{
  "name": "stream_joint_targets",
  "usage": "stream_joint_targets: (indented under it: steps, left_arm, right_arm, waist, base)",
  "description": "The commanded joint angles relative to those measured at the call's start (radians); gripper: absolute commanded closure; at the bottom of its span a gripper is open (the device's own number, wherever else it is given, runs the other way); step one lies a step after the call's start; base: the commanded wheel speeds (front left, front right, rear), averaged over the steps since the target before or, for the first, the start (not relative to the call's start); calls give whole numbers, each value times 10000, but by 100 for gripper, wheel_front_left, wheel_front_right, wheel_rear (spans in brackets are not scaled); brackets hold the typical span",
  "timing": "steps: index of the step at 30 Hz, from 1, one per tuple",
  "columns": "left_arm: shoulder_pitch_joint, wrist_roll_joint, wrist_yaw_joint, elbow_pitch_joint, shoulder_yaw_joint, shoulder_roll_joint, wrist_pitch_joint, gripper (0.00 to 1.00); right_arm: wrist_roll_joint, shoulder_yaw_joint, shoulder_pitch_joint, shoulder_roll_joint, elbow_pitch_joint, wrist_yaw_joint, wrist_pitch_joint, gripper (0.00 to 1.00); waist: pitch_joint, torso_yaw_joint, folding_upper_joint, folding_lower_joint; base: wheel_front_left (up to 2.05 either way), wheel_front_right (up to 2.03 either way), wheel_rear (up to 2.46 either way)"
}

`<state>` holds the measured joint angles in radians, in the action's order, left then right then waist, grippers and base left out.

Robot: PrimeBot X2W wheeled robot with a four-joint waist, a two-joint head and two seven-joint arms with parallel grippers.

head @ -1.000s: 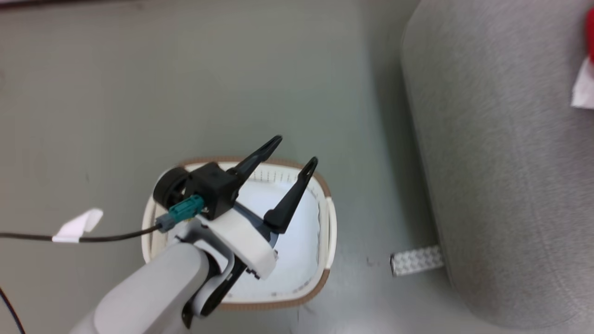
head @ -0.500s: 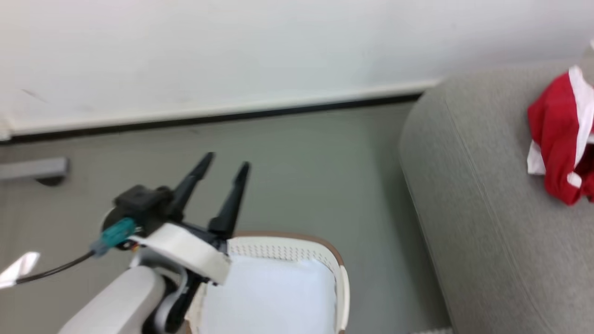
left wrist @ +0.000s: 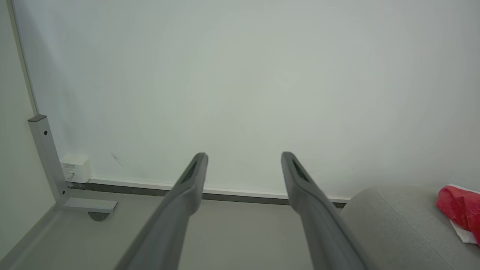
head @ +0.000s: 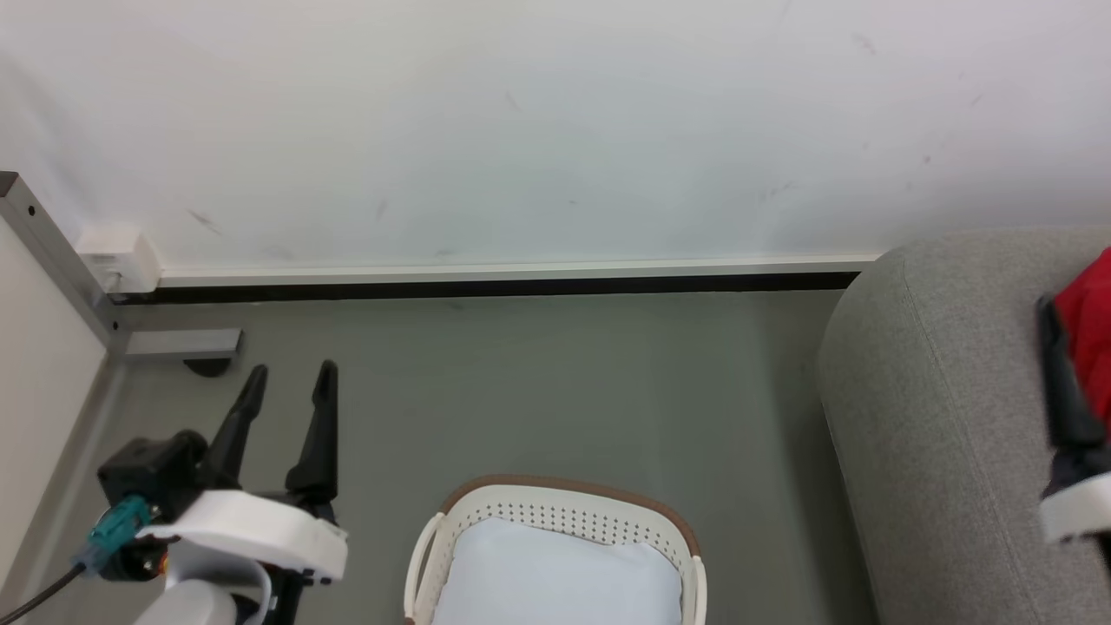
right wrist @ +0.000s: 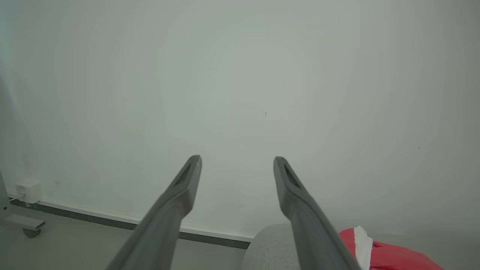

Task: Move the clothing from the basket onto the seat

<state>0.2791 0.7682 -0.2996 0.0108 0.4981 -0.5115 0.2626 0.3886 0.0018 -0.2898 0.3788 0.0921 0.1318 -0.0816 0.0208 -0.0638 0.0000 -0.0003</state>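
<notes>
The red clothing (head: 1092,317) lies on the light-grey seat (head: 937,417) at the right edge of the head view, apart from the basket. It also shows as red clothing (left wrist: 459,208) in the left wrist view and red clothing (right wrist: 386,257) with a white stripe in the right wrist view. The cream basket (head: 564,512) with a brown rim stands on the floor at bottom centre, holding a pale bluish-white cloth (head: 564,577). My left gripper (head: 289,378) hangs open and empty left of the basket. My right gripper (right wrist: 237,159) is open and empty, well back from the clothing.
A white wall with a dark baseboard (head: 486,285) runs behind the grey floor (head: 538,382). A grey metal frame leg (head: 52,252) and a small white box (head: 117,256) stand in the left corner. A black cable trails from my left wrist.
The camera has tilted up from the floor to the wall. My left gripper, still open, has gone from over the basket to its left side.
</notes>
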Motion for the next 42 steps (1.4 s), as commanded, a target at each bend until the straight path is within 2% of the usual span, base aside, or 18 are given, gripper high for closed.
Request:
stream_joint_targets:
  steps: [1, 5, 8, 11, 16, 27, 40, 41, 42]
  left_arm:
    - [-356, -335, 102, 30, -311, 133, 20, 0]
    - [-1123, -922, 394, 143, -970, 585, 17, 0]
    - [-1794, -1239, 851, 320, -1535, 1089, 17, 0]
    - [-2354, -1669, 1264, 640, -2261, 1573, 18, 0]
    - [-2929, -2769, 1776, 960, -2888, 2174, 19, 0]
    - [-2956, -4114, 2689, 1489, -3827, 3083, 20, 0]
    - [-2992, -4900, 3284, 1783, -4629, 3762, 20, 0]
    - [-2989, -4915, 3328, 1813, -4667, 3797, 20, 100]
    - [-2989, -4915, 3328, 1813, -4667, 3797, 20, 100]
  right_arm:
    - [-259, 83, 598, -324, -107, -22, -293, 0]
    - [-753, 231, 1615, -1057, -29, -22, -977, 0]
    - [-784, 301, 2259, -1664, 207, -22, -1378, 0]
    - [-926, 436, 2695, -2078, 420, -22, -1661, 0]
    - [-1340, 748, 2949, -2483, 783, -22, -1818, 0]
    - [-1511, 708, 2548, -2825, 909, -22, -1839, 0]
    - [-1437, 801, 2532, -2890, 871, -22, -1842, 0]
    - [-1421, 805, 2523, -2883, 876, -22, -1843, 100]
    - [-1421, 805, 2523, -2883, 876, -22, -1843, 100]
  waist:
    - [-65, 57, 0, 3]
    - [-105, 63, 0, 3]
    - [-166, 64, 0, 3]
    - [-200, 51, 0, 3]
    - [-195, 10, 0, 3]
    - [-243, 5, 0, 3]
    - [-241, 31, 0, 3]
    - [-239, 35, 0, 3]
    - [-239, 35, 0, 3]
  base:
    - [0, 0, 0]
    - [0, 0, 0]
    - [0, 0, 0]
    - [0, 0, 0]
    - [0, 0, 0]
    - [0, 0, 0]
    - [0, 0, 0]
    - [0, 0, 0]
    - [0, 0, 0]
